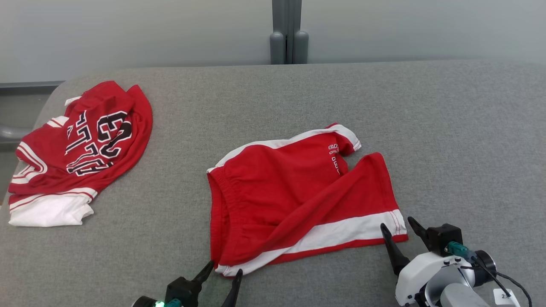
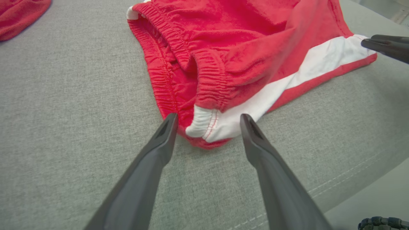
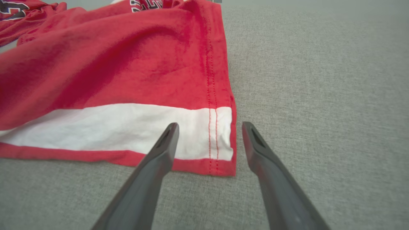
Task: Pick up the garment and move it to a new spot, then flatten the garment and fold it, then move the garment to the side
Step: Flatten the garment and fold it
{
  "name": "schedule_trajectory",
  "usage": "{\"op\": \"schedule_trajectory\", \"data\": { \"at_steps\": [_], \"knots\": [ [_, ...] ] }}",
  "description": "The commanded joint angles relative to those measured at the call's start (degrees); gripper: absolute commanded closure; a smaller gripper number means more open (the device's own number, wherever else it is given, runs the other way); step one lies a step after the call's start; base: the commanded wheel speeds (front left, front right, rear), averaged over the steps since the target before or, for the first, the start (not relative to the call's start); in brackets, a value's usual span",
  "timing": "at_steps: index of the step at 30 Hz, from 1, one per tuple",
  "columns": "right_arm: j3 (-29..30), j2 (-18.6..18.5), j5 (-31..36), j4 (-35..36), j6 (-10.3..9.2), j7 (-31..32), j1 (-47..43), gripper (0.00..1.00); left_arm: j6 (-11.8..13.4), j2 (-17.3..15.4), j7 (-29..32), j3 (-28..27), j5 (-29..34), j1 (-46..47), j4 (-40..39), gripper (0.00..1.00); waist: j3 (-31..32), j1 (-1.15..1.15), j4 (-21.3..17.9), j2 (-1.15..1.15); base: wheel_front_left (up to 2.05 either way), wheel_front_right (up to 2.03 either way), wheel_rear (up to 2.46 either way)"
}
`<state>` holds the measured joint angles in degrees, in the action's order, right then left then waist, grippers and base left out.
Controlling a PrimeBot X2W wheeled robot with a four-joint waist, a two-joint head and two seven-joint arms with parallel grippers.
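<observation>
Grey fabric covers the table (image 1: 298,98), where the red shorts (image 1: 298,192) lie rumpled near its front edge, and the left gripper (image 1: 225,267) and right gripper (image 1: 396,222) each straddle a near corner, jaws apart, probably so both corners can be pinched and pulled flat.

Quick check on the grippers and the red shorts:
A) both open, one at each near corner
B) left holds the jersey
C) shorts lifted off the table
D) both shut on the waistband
A: the left gripper and right gripper each show spread jaws at a near corner of the shorts, which lie ungripped.
</observation>
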<state>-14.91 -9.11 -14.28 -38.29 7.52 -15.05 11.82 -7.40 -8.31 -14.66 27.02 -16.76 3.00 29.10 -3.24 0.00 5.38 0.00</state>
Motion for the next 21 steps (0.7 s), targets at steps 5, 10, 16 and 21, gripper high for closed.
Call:
{"op": "schedule_trajectory", "data": {
  "at_steps": [5,10,16,21],
  "knots": [
    [-2.3,-0.3,-2.1,-3.1,-0.06,-0.2,2.6,0.0,-0.1,-0.5,-0.4,1.5,-1.5,2.4,2.1,0.0,-0.5,0.0,0.4,0.0,0.0,0.0,0.0],
    [-4.1,-0.5,-4.6,-5.4,-0.06,-0.2,4.2,0.73,-0.1,0.3,-0.5,3.9,-4.5,4.1,4.0,0.66,-0.9,0.0,0.7,0.0,0.0,0.0,0.0],
    [-5.2,-1.0,-6.2,-3.3,-0.06,-0.2,4.5,1.0,-0.1,0.2,-0.5,6.0,-9.4,5.8,5.2,1.0,-1.2,0.0,0.8,0.0,0.0,0.0,0.0],
    [-4.0,-2.7,-6.0,3.6,-0.06,-0.2,1.7,1.0,-0.1,-1.2,-0.5,5.4,-12.6,5.5,1.2,1.0,-1.1,0.0,0.7,0.0,0.0,0.0,0.0]
  ]
}}
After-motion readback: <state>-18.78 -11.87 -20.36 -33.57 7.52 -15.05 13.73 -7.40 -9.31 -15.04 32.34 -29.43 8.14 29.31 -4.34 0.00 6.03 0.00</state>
